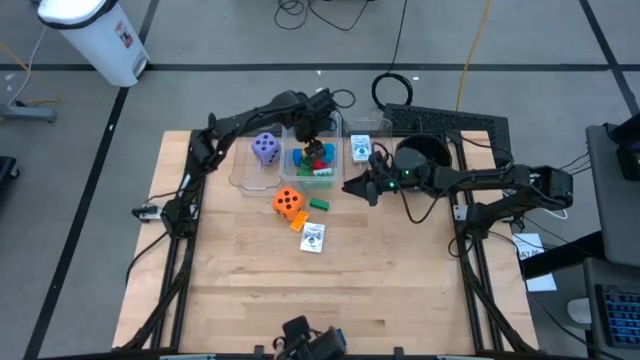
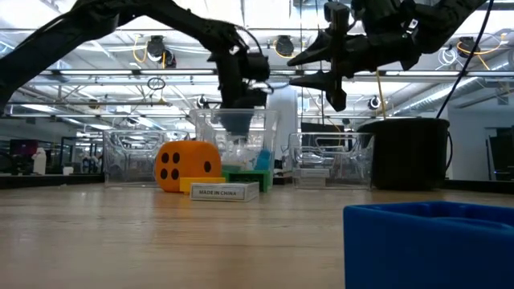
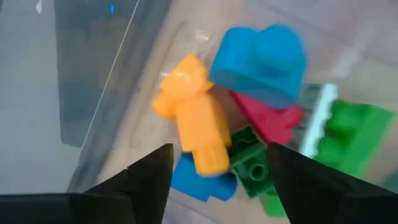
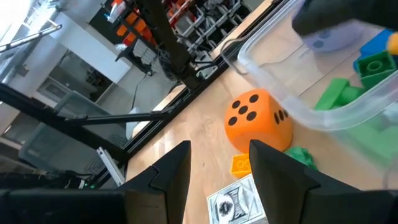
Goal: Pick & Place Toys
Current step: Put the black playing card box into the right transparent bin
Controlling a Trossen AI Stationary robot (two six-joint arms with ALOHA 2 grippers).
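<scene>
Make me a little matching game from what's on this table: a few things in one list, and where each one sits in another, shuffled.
Things:
1. orange die
2. purple die
3. yellow block
4. white card

Places:
A. in the separate clear container left of the tub
B. on the bare table, nearest the front edge
C. on the table just in front of the clear tub
D. in the block pile under the left gripper, whose jaws stand apart

Pairs: 1-C, 2-A, 3-D, 4-B
</scene>
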